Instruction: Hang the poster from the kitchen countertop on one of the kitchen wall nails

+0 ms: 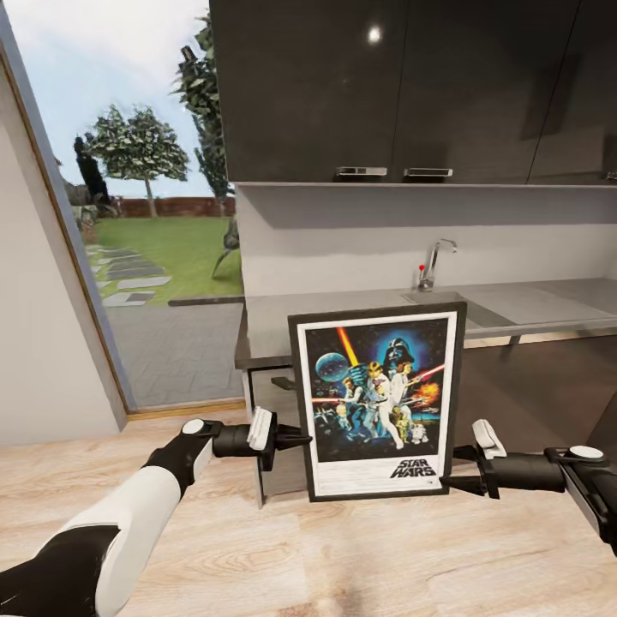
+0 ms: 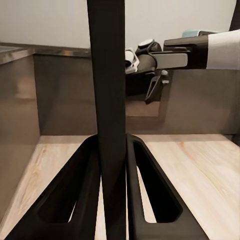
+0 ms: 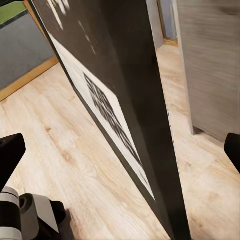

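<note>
From the head camera, the poster (image 1: 377, 401) stood upright between the two arms, off the kitchen countertop (image 1: 343, 310) and out in front of it, over the wooden floor (image 1: 300, 548). Its long axis ran vertically and its printed face was turned toward the robot. The left pincer (image 1: 296, 440) met the poster's left edge low down, about level with the white strip above the logo. The right pincer (image 1: 458, 467) came in from the other side at the lower right corner, a little lower than its partner. Both arms were equally near, one on each side edge. No wall nail could be made out on the pale wall behind the tap (image 1: 434, 261).

In the left wrist view, the frame edge of the poster (image 2: 106, 90) ran as a dark bar straight up between the two fingers (image 2: 82, 200), which lay against it on either side. I judged this pincer clamped on the frame. The right arm (image 2: 200, 50) showed beyond, reaching in.

In the right wrist view, the poster (image 3: 107, 107) slanted across, seen edge-on with its white border and logo blurred. One dark fingertip (image 3: 10, 155) showed at one side and another at the far side, well apart from each other, the thin frame passing between them. This pincer looked wide apart, bracketing the edge rather than squeezing it, though contact was hard to tell.

The coming carry would seem to turn on keeping that vertical axis steady.
</note>
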